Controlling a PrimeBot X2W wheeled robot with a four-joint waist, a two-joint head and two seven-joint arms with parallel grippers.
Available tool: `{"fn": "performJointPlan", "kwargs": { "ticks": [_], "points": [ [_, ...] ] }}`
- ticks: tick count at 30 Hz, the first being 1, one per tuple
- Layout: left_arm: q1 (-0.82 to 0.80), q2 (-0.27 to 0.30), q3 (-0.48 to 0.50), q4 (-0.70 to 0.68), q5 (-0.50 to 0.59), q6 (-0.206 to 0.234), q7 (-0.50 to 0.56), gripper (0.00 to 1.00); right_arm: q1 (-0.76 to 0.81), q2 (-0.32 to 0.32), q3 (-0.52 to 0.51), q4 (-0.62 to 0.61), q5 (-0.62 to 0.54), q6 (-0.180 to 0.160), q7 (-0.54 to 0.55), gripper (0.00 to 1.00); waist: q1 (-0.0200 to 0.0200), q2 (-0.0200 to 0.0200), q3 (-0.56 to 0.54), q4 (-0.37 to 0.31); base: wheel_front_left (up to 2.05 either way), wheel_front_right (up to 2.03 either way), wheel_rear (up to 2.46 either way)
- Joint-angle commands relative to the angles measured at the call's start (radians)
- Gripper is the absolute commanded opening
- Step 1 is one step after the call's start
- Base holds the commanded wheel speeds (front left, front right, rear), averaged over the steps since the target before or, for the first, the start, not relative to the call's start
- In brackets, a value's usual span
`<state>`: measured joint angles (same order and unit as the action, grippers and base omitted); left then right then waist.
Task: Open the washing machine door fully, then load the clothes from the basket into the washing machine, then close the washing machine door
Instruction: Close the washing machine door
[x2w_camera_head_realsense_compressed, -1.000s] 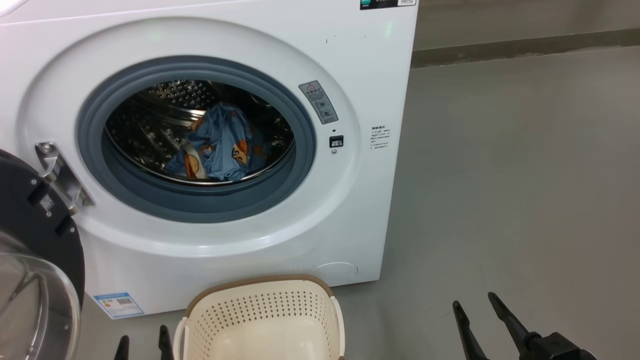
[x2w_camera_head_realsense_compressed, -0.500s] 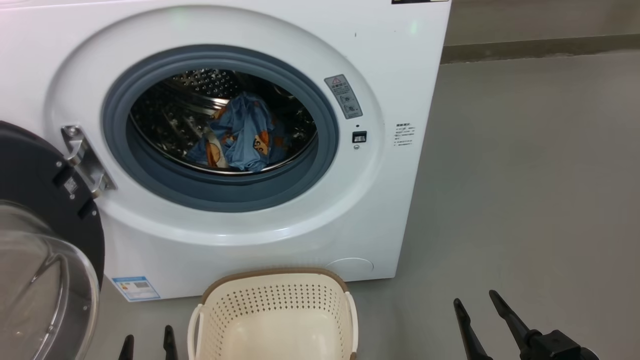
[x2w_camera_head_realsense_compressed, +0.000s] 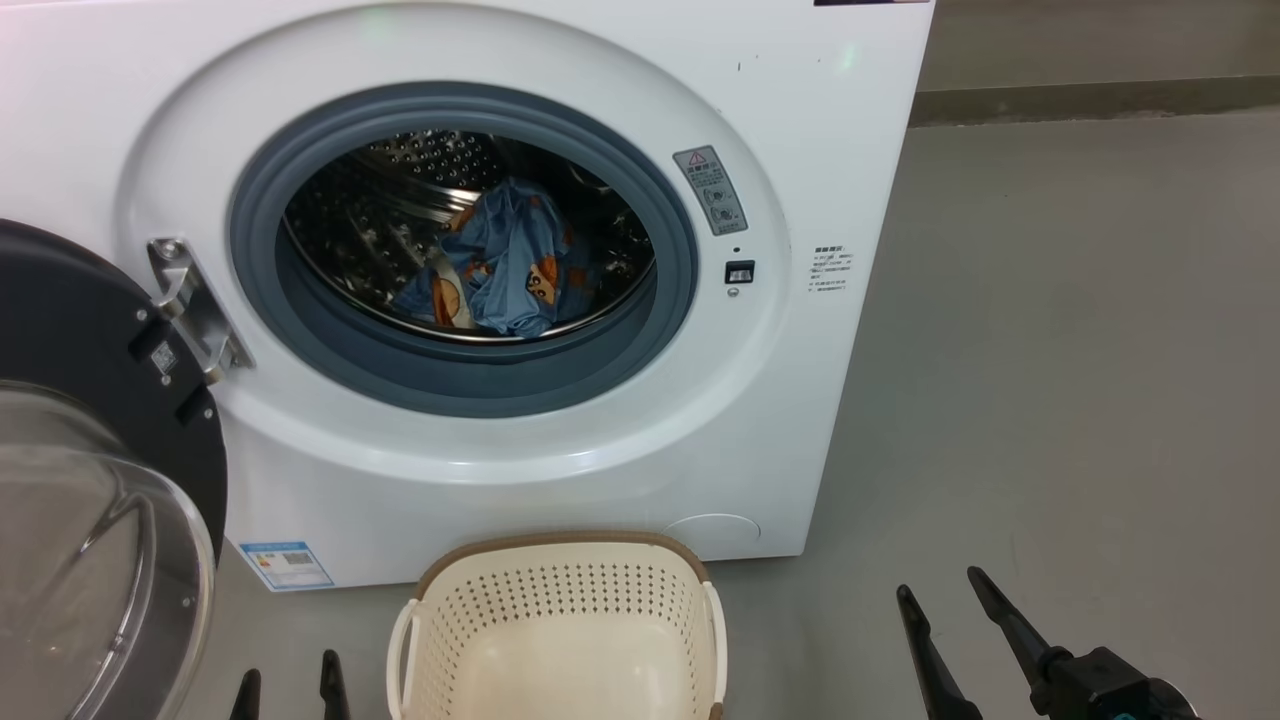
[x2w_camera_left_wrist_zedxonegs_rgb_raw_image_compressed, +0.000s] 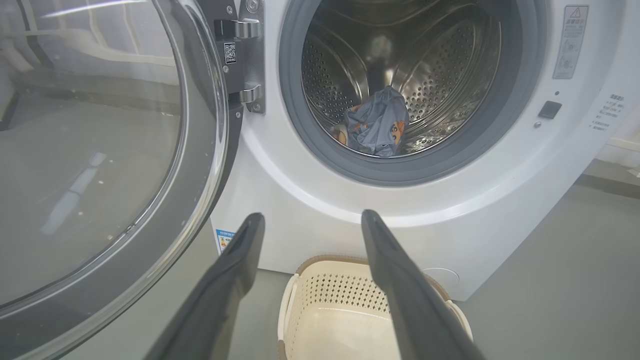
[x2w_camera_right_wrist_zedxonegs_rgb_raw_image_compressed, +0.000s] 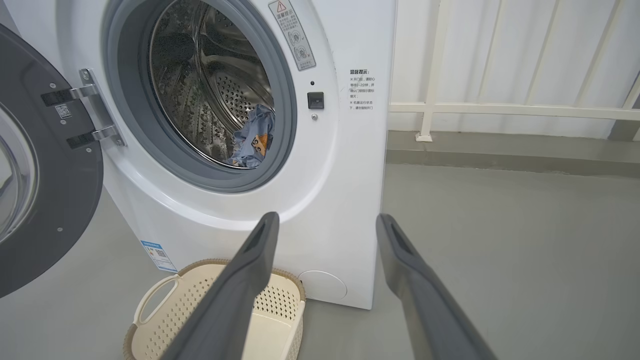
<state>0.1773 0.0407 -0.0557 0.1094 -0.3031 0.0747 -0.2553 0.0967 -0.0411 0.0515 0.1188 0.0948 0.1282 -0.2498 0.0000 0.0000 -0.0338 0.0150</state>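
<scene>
Currently, the door (x2w_camera_head_realsense_compressed: 80, 310) is hanging open at far left, the left gripper (x2w_camera_head_realsense_compressed: 288, 668) is hovering with fingers apart beside the basket (x2w_camera_head_realsense_compressed: 560, 590), the clothes (x2w_camera_head_realsense_compressed: 510, 265) are lying inside the washer (x2w_camera_head_realsense_compressed: 560, 480) drum (x2w_camera_head_realsense_compressed: 400, 190), and the right gripper (x2w_camera_head_realsense_compressed: 938, 582) is hovering, fingers spread, above the floor (x2w_camera_head_realsense_compressed: 1080, 350).

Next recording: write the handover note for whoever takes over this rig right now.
Grippers: left gripper open, holding nothing; right gripper open, holding nothing. Both are low, in front of the machine.
Things: clothes lie inside the washing machine; basket stands on the floor before it, with nothing seen inside.
Done: washing machine door swung wide open; clothes loaded.
Left: close the door.
</scene>
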Motion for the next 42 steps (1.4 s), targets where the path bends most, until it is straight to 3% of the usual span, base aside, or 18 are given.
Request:
{"fn": "performJointPlan", "kwargs": {
  "ticks": [1, 25, 33, 42],
  "points": [
    [-0.023, 0.009, 0.035, -0.026, 0.008, 0.003, -0.006, 1.00, -0.041, -0.009, 0.028, -0.021, -0.013, 0.003, -0.012, 1.00, 0.0000, 0.0000, 0.000, -0.001, -0.27, 0.27, 0.00],
    [-0.035, 0.009, 0.051, -0.028, 0.033, 0.005, -0.006, 1.00, -0.041, -0.009, 0.036, -0.022, 0.000, 0.003, -0.012, 1.00, 0.0000, 0.0000, 0.014, 0.000, -1.44, 1.44, 0.00],
    [-0.042, 0.009, 0.053, -0.029, 0.029, 0.000, -0.006, 1.00, -0.042, -0.009, 0.031, -0.023, 0.003, 0.003, -0.012, 1.00, 0.0000, 0.0000, 0.021, 0.009, -0.45, 0.45, 0.00],
    [-0.057, 0.009, 0.059, -0.040, 0.045, -0.001, -0.006, 1.00, -0.043, -0.009, 0.028, -0.021, 0.002, 0.003, -0.012, 1.00, 0.0000, 0.0000, 0.022, 0.070, 0.00, 0.00, 0.00]
  ]
}}
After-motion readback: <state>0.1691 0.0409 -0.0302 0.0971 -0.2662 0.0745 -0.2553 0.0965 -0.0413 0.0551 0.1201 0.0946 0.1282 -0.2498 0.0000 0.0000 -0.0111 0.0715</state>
